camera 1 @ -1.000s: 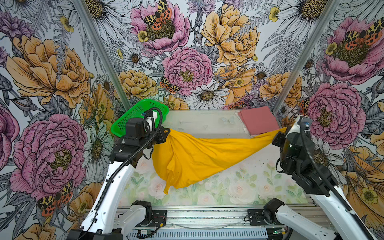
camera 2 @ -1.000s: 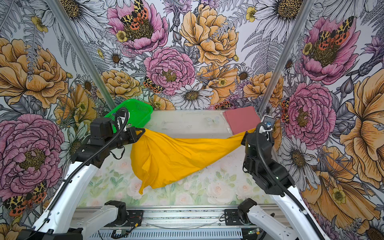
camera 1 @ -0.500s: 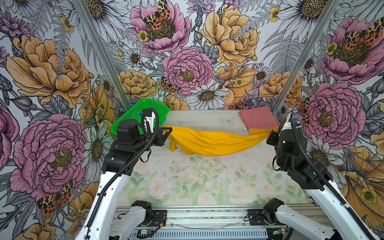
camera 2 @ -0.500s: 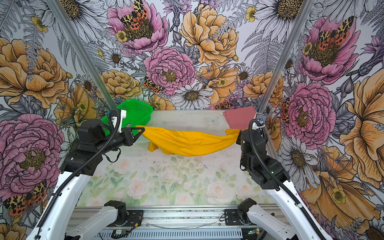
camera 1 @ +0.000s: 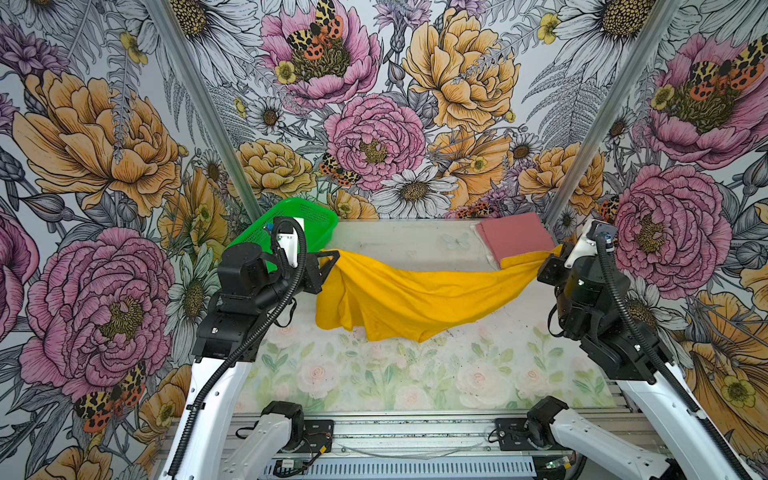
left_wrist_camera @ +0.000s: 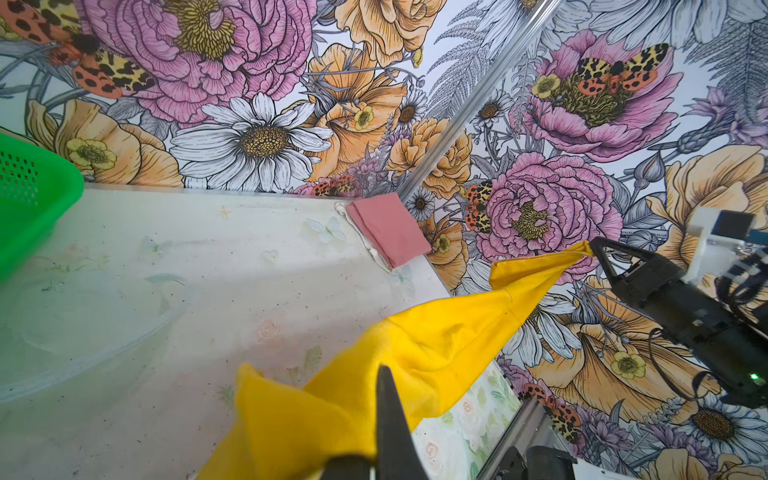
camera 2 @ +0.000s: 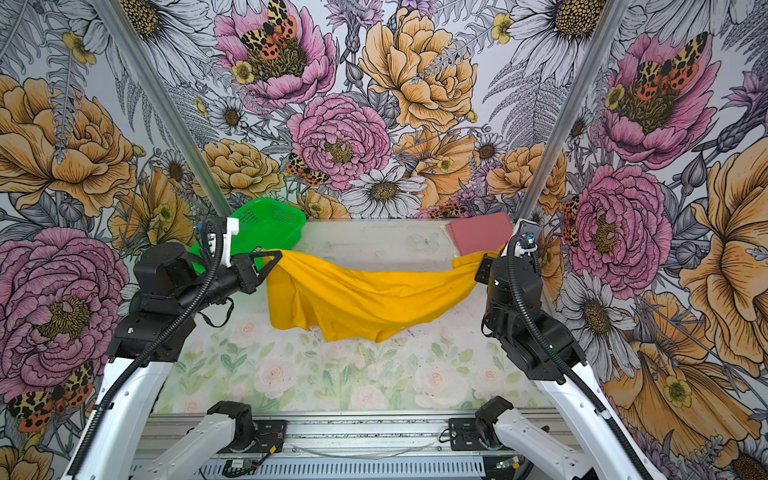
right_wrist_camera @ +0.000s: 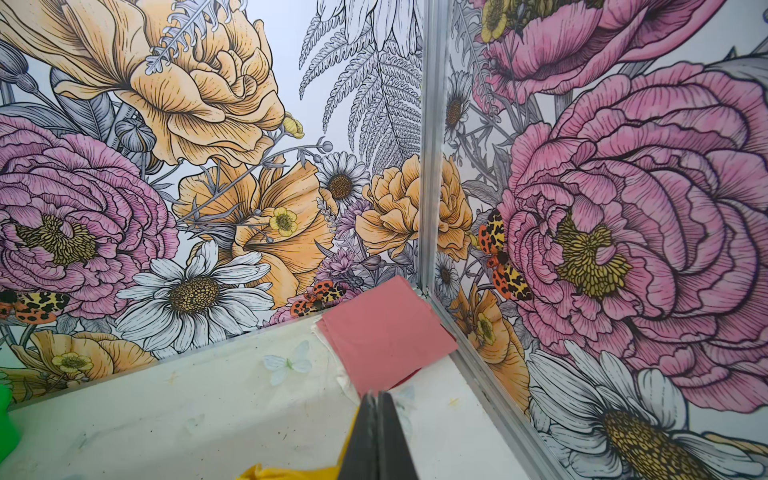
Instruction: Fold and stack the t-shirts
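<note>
My left gripper (camera 1: pixel 333 256) is clamped shut on one end of the bright mustard-yellow cloth t-shirt (camera 1: pixel 407 295). It holds that end up just in front of the bright green plastic mesh basket (camera 1: pixel 309 212), which sits in the far left corner. My right gripper (left_wrist_camera: pixel 592 246) has its jaws pressed together on a bunched corner of the shirt's other end, out at the right side near the flower-printed wall (camera 1: pixel 673 232).

In the right wrist view my right jaws lie flat against each other, with a scrap of yellow cloth beside them.

Between my two grippers the yellow shirt sags like a hammock across the far half of the pale floral tabletop (camera 1: pixel 395 374). The left part is gathered in deep vertical folds and the right part is drawn into a narrow band. In both top views its lowest folds reach down toward the tabletop. I cannot tell whether they rest on it.

The dusty pink cloth t-shirt (camera 1: pixel 515 239) lies folded into a flat rectangle in the far right corner, close against the walls, with a thin white edge showing under it. In the left wrist view it lies apart from the yellow shirt and nothing holds it.
</note>
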Controlling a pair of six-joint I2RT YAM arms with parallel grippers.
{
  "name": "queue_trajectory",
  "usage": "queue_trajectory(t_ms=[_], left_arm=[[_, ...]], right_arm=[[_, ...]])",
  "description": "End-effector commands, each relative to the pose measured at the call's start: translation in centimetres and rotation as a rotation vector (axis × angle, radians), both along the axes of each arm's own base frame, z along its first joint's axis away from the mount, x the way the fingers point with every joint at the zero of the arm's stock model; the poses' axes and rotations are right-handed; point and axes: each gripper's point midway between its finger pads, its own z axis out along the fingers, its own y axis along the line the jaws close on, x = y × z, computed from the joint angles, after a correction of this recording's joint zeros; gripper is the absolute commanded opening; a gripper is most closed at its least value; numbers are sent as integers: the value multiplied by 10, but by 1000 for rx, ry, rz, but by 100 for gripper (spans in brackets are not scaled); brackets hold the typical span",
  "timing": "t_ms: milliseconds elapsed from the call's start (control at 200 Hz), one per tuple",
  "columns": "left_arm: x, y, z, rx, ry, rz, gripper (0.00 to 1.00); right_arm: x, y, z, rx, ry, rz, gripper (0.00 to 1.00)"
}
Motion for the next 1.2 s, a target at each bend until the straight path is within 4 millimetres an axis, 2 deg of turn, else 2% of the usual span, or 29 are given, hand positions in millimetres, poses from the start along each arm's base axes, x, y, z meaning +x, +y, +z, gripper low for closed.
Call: queue_trajectory(t_ms=[0,80,155,250,300,365,415,460,500,565,590,600,630,650,660,665,710,786,841,896,971,1051,1106,1191], left_arm=[[13,-4,-13,-24,22,-14,0],[36,3,-25,-42,44,59,0],[63,10,-26,-64,39,115,0],[93,13,-4,-81,9,137,0],[94,11,22,-102,-37,125,0],[76,8,51,-124,-123,130,0],[52,3,62,-130,-181,137,0],[27,-6,61,-145,-211,117,0],[4,-14,51,-164,-210,91,0],[-48,-41,38,-216,-226,-65,0],[-68,-48,32,-240,-237,-121,10],[-76,-49,31,-249,-244,-135,18],[-93,-43,24,-276,-258,-138,55],[-104,-38,17,-293,-249,-134,89],[-101,-36,10,-287,-224,-107,98],[-103,-33,8,-292,-221,-94,98],[-110,-5,-14,-302,-178,7,99],[-115,36,-47,-293,-136,150,99],[-118,51,-57,-286,-142,189,99],[-116,60,-65,-249,-142,236,99],[-109,62,-72,-172,-134,274,99],[-102,55,-73,-114,-130,283,99],[-99,49,-71,-84,-129,273,99],[-97,39,-69,-54,-130,245,99]], right_arm=[[8,8,7,-5,-23,41,0],[30,23,12,-12,-12,98,0],[64,44,17,0,13,167,0],[112,69,26,18,22,245,0],[134,81,36,27,18,284,0],[145,96,59,44,-22,347,0],[143,104,78,68,-65,392,0],[135,107,94,77,-108,424,0],[124,110,105,78,-142,462,0],[100,112,118,75,-195,518,0],[90,110,120,75,-208,530,0],[86,109,121,75,-214,534,0],[74,105,121,74,-223,536,0],[66,101,121,75,-230,529,0],[62,99,119,74,-229,525,0],[60,98,119,75,-230,524,0],[44,82,111,79,-235,474,0],[28,56,83,66,-192,370,0],[22,41,58,51,-137,305,0],[23,36,31,37,-69,276,0],[31,31,-9,17,43,231,0],[40,21,-41,5,122,162,0],[47,17,-51,6,151,144,0],[62,18,-49,9,169,151,0]])
